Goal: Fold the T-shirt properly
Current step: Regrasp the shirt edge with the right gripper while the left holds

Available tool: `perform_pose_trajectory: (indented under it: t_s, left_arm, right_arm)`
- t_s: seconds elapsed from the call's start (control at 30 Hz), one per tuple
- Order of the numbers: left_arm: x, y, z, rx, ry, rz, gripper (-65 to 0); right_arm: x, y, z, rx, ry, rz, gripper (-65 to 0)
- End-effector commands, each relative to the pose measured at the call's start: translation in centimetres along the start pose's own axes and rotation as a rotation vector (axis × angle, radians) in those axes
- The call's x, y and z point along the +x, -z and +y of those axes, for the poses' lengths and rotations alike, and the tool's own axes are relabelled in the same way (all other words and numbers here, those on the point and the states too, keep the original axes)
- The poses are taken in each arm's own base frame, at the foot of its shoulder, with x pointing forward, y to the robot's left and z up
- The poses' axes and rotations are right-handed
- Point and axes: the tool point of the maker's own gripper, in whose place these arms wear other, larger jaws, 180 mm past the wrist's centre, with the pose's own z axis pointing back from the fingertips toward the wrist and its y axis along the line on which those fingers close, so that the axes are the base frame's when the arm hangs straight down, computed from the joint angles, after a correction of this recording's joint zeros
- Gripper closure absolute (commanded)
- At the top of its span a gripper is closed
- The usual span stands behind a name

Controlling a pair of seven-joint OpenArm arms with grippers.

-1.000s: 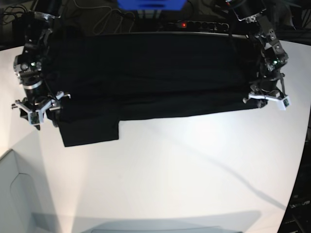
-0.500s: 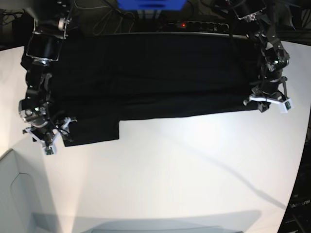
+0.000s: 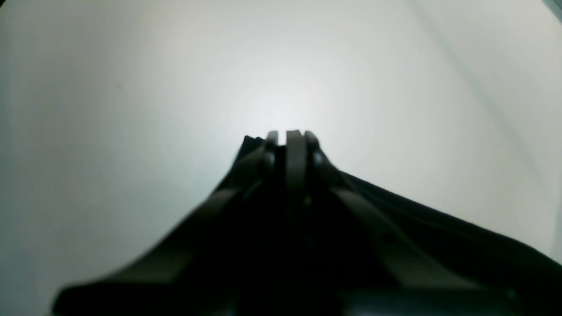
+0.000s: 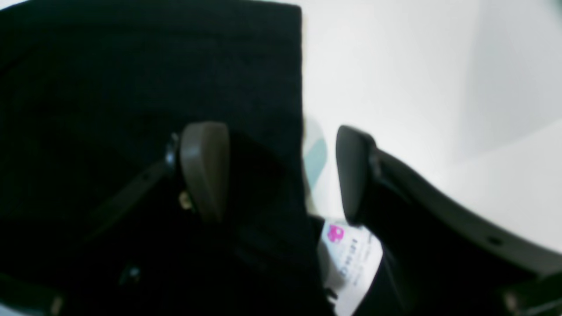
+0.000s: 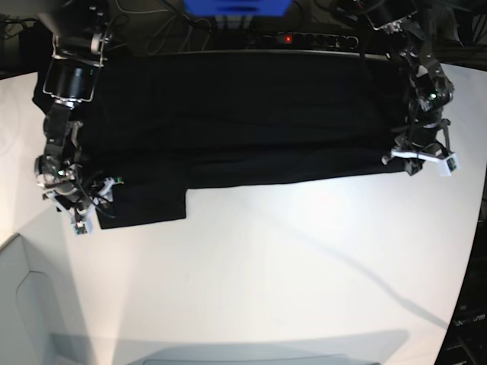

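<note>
sliding down the left side of the base view, the right gripper [image 5: 86, 204] now sits at the outer edge of the sleeve [image 5: 144, 205], the flap of the t-shirt [image 5: 228, 114] that juts toward the near side of the table [image 5: 304, 266]. a second ago it hovered higher, beside the shirt's body; half a second ago it was already low at the sleeve's edge, and it has since edged in a little nearer the cloth. its wrist view shows the two fingers [image 4: 204, 169] standing wide apart, one over black fabric and the other over bare white table, with the sleeve's straight edge running between them (nothing is pinched yet). a small white label [image 4: 351, 254] with a pink mark shows just below the fingers.

across the middle, the t-shirt lies spread flat along the far half of the table, and its outline has not shifted.

on the right of the base view, the left gripper [image 5: 421, 157] has stayed at the shirt's near corner. its wrist view shows the fingers pressed together with black cloth bunched right under them, so it looks clamped on the t-shirt's edge, though the pinch itself is dark.

my reading: one corner is anchored, and the other arm is lining up to grab the sleeve for a fold.
</note>
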Motion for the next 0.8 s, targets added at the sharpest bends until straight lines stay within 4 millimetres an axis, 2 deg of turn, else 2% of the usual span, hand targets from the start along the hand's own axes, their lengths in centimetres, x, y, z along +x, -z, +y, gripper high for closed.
perform_pose_trajectory:
  t_s: [0.0,0.13,0.23,0.33,0.47,0.53,0.6,0.7,0.77]
  left_arm:
    - [1.6,-0.2,0.1,0.000,0.008,-0.053,0.0]
    - [1.6,-0.2,0.1,0.000,0.008,-0.053,0.0]
    - [1.7,-0.2,0.0,-0.001,0.009,-0.054,0.0]
    - [1.7,-0.2,0.0,-0.001,0.009,-0.054,0.0]
    - [1.7,-0.2,0.0,-0.001,0.009,-0.054,0.0]
    - [1.7,-0.2,0.0,-0.001,0.009,-0.054,0.0]
    - [1.7,-0.2,0.0,-0.002,0.008,-0.054,0.0]
    - [1.8,-0.3,-0.1,-0.004,0.008,-0.058,0.0]
    - [1.6,-0.4,0.0,-0.003,0.009,-0.054,0.0]
  right_arm:
    - [1.2,-0.2,-0.7,-0.014,0.003,-0.026,-38.8]
    - [-0.8,1.0,-0.3,0.011,0.028,0.037,-38.5]
    - [-1.4,1.3,-0.1,0.018,0.035,0.053,-34.0]
    - [-1.4,1.3,-0.1,0.018,0.035,0.056,-23.6]
    - [-1.5,1.3,-0.1,0.018,0.034,0.058,-1.2]
    - [-1.6,1.2,-0.2,0.015,0.033,0.060,0.0]
    - [-0.7,0.6,-0.6,0.002,0.027,0.028,0.0]
    - [1.1,-1.4,-0.9,-0.033,-0.014,-0.049,0.0]
    - [2.7,-3.6,-0.9,-0.065,-0.058,-0.127,0.0]
